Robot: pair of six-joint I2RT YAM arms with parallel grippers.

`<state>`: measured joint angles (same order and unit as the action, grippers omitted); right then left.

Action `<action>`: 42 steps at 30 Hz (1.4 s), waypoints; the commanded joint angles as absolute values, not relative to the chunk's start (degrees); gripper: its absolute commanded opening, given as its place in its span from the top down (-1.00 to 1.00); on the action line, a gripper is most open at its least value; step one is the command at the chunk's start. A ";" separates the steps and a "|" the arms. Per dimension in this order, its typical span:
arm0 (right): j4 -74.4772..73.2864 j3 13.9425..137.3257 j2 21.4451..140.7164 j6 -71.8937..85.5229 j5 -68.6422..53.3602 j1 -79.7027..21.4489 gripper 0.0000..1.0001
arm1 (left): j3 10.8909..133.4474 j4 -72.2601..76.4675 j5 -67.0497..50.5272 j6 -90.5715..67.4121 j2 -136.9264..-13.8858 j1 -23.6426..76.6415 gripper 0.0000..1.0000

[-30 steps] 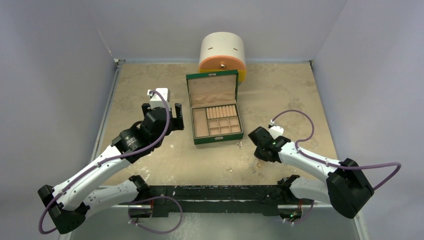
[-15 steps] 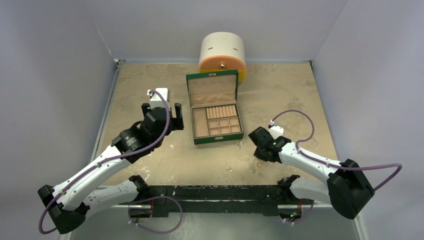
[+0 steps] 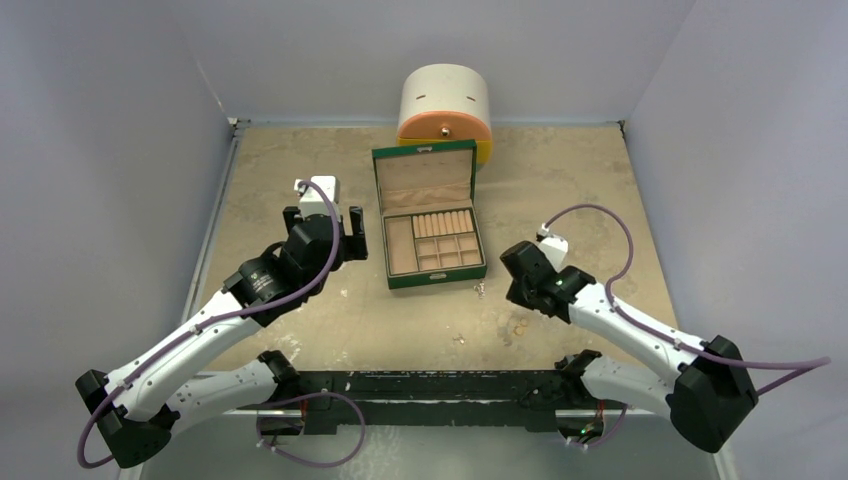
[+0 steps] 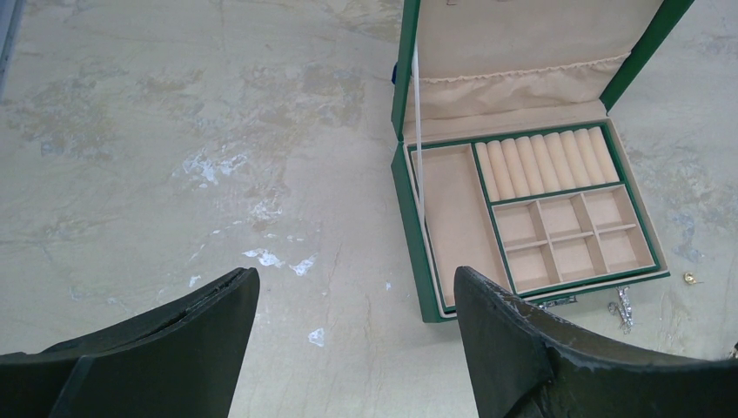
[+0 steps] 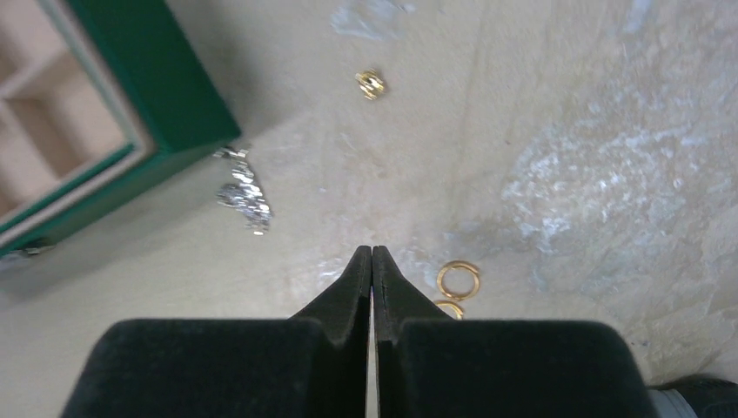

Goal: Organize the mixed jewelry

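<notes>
Top external view: the right hand (image 3: 520, 292) hangs low over the surface (image 3: 300, 160), just right of the green box (image 3: 436, 281). The mixed jewelry (image 3: 520, 327) lies loose as specks in front of the box, none in its compartments. The pieces are too small here to tell apart, and the right fingertips are hidden under the wrist.

Left wrist view: the left hand (image 4: 357, 283) stands wide open and empty beside the box. A silvery piece (image 4: 622, 306) by the box's near corner sits at the edge of a finger and is hard to make out.

Right wrist view: the fingers (image 5: 348, 296) are pressed together on nothing, with the gold rings (image 5: 459, 280) just beside the tips, one partly hidden behind a finger. The likely failure is a miss. Such thin rings on a hard surface may skid or flick away when nudged, or the hand may reach the box empty.
</notes>
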<state>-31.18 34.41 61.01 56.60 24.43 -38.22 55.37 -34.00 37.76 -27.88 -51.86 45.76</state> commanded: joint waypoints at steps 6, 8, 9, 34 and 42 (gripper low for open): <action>-27.96 48.22 64.53 46.98 30.09 -38.14 1.00 | 55.08 -32.95 39.49 -26.99 -51.15 45.39 -0.64; -25.72 50.56 66.60 44.37 30.29 -38.11 1.00 | 55.04 -32.96 39.71 -26.98 -51.06 45.37 -0.64; -24.94 51.80 67.76 43.76 30.32 -38.06 1.00 | 55.10 -33.00 39.85 -26.98 -51.06 45.38 -0.64; -12.83 65.48 92.93 38.28 25.52 -38.15 1.00 | 55.10 -33.32 41.18 -26.72 -51.07 45.37 -0.65; -12.74 65.26 95.51 39.79 24.49 -38.14 1.00 | 55.10 -33.31 41.20 -26.63 -51.15 45.41 -0.66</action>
<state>-13.98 63.07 94.87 38.96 25.04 -38.22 55.37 -34.06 39.90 -27.83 -51.72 45.76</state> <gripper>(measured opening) 0.004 0.827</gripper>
